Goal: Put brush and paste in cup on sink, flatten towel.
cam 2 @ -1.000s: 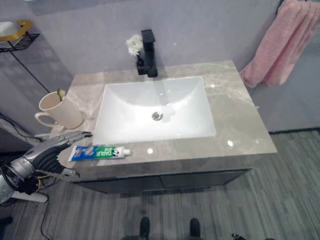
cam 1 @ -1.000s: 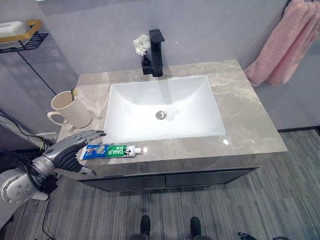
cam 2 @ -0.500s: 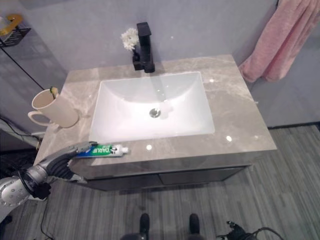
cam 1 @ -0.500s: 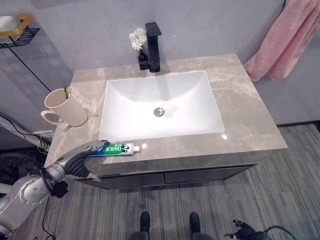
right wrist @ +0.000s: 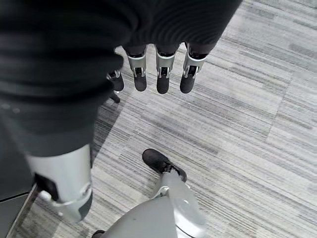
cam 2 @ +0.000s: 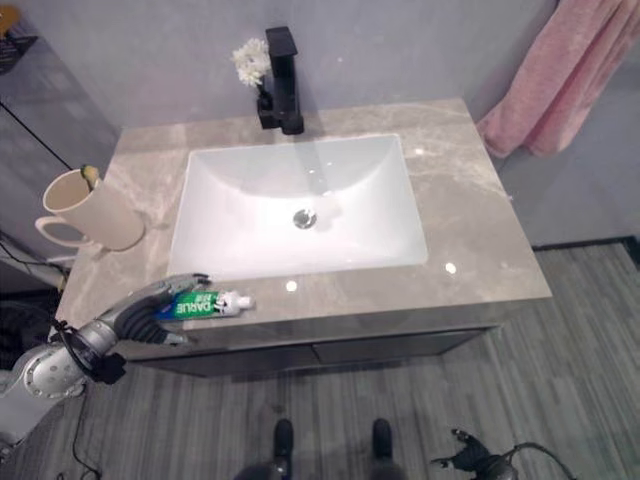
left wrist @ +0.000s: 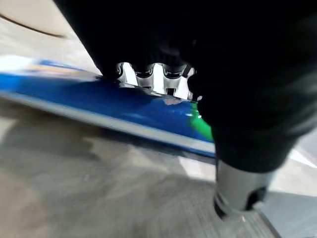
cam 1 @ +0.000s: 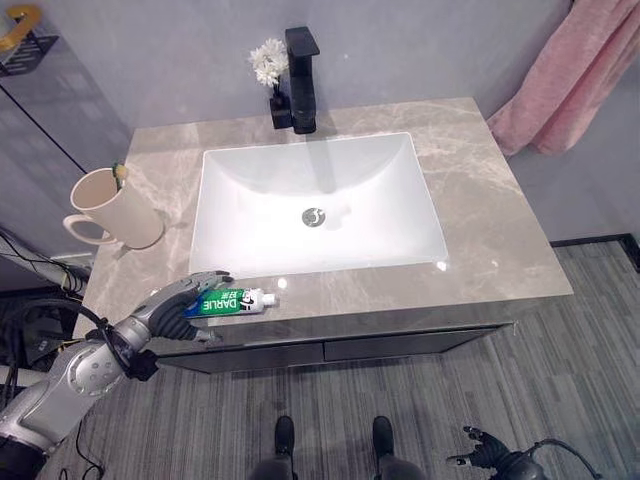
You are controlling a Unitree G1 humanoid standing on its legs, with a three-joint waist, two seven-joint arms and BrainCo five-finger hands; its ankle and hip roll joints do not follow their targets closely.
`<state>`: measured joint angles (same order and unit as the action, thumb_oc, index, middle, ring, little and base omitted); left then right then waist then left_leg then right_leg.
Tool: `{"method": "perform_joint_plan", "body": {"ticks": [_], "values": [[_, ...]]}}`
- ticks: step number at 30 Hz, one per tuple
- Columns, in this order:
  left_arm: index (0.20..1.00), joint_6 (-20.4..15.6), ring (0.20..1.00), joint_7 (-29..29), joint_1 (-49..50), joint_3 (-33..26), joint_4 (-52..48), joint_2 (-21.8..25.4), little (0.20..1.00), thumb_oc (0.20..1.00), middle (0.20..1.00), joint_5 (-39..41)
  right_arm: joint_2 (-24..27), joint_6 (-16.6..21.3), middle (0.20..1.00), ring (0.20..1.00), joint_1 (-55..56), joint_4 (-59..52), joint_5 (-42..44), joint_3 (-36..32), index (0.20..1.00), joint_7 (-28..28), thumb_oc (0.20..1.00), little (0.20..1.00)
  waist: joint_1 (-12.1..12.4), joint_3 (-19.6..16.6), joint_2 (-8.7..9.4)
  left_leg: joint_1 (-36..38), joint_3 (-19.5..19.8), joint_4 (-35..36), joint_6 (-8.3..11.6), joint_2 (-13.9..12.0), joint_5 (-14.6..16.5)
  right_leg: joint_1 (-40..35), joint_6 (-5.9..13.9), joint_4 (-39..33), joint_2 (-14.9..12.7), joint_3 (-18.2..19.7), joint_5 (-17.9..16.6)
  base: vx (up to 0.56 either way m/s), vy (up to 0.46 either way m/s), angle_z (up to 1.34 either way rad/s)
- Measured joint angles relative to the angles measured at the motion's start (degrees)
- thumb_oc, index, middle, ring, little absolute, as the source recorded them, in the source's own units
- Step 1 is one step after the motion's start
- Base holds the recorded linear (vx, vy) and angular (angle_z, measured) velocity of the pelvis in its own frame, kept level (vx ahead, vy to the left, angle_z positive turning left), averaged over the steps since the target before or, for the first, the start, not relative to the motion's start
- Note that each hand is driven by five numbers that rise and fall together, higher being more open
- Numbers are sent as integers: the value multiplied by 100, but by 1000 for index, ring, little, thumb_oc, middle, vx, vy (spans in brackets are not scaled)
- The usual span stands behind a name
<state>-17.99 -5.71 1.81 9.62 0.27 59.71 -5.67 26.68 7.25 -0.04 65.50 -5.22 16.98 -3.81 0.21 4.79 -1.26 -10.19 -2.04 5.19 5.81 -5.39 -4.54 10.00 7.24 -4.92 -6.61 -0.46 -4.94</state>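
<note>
Though down at the front left corner of the grey marble counter [cam 1: 480,200], not flat on it: left hand [cam 1: 175,302] arched over the blue tail end of the toothpaste tube [cam 1: 235,300], fingers [left wrist: 163,82] curled across the top with dark tips down on the far side, thumb on the near side, lower, by the counter's front edge. Still closing round that tube, then, going by the left wrist view. Tube itself lying flat along the front edge, between the basin and the drop, white cap pointing toward the right edge, green stretch clear of the hand. Over at the left edge, well apart from the tube, a beige cup [cam 1: 118,208] standing upright, handle turned toward the left, something small and greenish poking over its rim, too small to name with certainty. White sink basin [cam 1: 320,190] sunk in the middle of the counter, black faucet [cam 1: 302,80] at the back edge, little bunch of white flowers [cam 1: 267,64] just beside it on its left. Pink towel [cam 1: 570,80] hanging bunched against the wall past the counter's back right corner, folds gathered, not spread. Right hand [right wrist: 161,74] off the counter altogether, hanging over the grey striped floor [right wrist: 247,124], fingers straight and slightly apart, nothing in them.
</note>
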Motion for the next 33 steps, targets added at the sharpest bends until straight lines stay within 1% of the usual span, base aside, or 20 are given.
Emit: {"method": "perform_joint_plan", "body": {"ticks": [1,4,8,19,22,24,27,28,29,30,31,33], "values": [[200,-78,200,27,-43,13,22,8,200,200,200,-9,10,0,1000,1000,20,-3,0,2,1000,2,1000,1000,10,5,8,-1,0,0,0,2,0,0,0,0,-4,0,0,0,0,0],[200,-87,200,38,-146,25,31,4,200,200,200,-219,25,-7,1000,1000,18,-101,-1,1,1000,3,1000,1000,44,24,40,-5,-8,2,0,-1,1,9,4,-3,-3,9,3,0,0,0],[200,-94,200,43,-206,56,87,-58,200,200,200,-225,31,21,1000,1000,-6,-171,-2,0,1000,5,1000,1000,48,19,66,-29,-28,15,26,-2,21,73,25,-38,-2,45,8,7,0,-3],[200,-115,200,52,-210,19,179,-221,200,200,200,-231,40,30,1000,1000,8,-132,-5,-3,1000,119,1000,1000,74,-33,138,-41,-67,8,8,3,-10,92,45,-41,-5,126,-35,4,1,-1],[200,-83,200,50,-172,13,267,-391,200,200,200,-162,39,36,1000,1000,18,-82,-8,2,1000,119,1000,1000,73,-41,128,65,-118,23,-1,4,-3,4,48,-44,-12,143,-33,13,1,-4],[200,-58,200,48,-159,21,308,-421,200,200,200,-132,39,38,1000,1000,15,-35,-10,-1,1000,121,1000,1000,66,-46,133,105,-117,23,-3,2,0,-23,48,-44,-9,146,-32,7,4,-3],[200,-61,200,48,-186,47,506,-631,200,200,200,79,39,34,1000,1000,25,131,-13,13,1000,117,1000,1000,60,-74,94,133,-109,25,-5,7,0,-70,48,-44,-15,135,-34,4,3,1],[291,-55,291,35,-218,84,520,-623,291,291,291,79,41,26,1000,1000,26,142,-13,48,1000,116,1000,1000,51,-78,89,177,-109,25,-6,5,0,-113,48,-44,-10,132,-33,0,0,0],[514,-53,514,33,-202,82,543,-624,514,514,514,79,41,26,1000,1000,34,141,-13,56,1000,116,1000,1000,44,-82,91,205,-113,25,-8,1,4,-128,48,-45,-7,147,-32,-7,2,-4],[755,-50,755,33,-188,81,625,-663,755,755,755,79,41,32,1000,1000,53,134,-13,60,1000,117,1000,1000,25,-112,76,209,-108,26,-17,-1,26,-137,46,-45,-7,144,-30,-11,6,-3],[790,-49,790,33,-188,83,640,-700,790,790,790,79,41,32,1000,1000,71,134,-13,61,1000,117,1000,1000,24,-135,63,210,-109,27,-16,0,27,-136,46,-45,-9,144,-31,0,0,0],[777,-4,777,37,-178,77,678,-813,777,777,777,84,41,32,1000,1000,135,126,-13,70,1000,116,1000,1000,8,-202,37,210,-110,26,-27,0,20,-136,44,-45,-8,144,-30,0,0,0]]}}
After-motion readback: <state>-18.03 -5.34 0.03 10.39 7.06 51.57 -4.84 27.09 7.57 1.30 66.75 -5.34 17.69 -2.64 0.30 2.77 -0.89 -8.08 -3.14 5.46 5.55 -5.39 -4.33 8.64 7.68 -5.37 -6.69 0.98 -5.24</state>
